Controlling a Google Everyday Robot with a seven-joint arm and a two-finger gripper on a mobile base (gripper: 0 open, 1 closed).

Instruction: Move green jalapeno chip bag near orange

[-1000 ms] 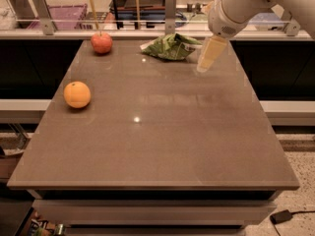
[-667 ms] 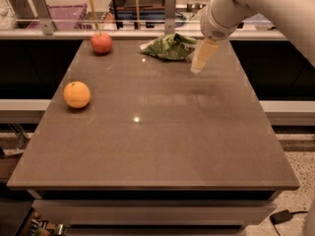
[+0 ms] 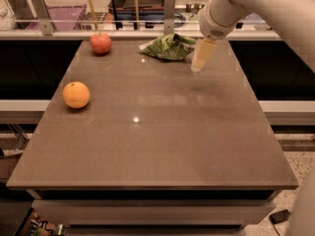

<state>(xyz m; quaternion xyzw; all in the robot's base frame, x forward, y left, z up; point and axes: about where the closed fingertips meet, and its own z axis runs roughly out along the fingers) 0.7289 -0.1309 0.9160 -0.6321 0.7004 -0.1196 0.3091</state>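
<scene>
The green jalapeno chip bag lies wrinkled at the far edge of the brown table, right of middle. The orange sits on the table's left side, well apart from the bag. My gripper hangs from the white arm just right of the bag, a little above the table, with its pale fingers pointing down and to the left. It holds nothing that I can see.
A red apple stands at the far left corner of the table. Behind the table runs a counter rail with a purple bin and dark containers. The arm reaches in from the upper right.
The gripper has moved to the left and slightly toward the chip bag. The bag, orange and apple have not moved.
</scene>
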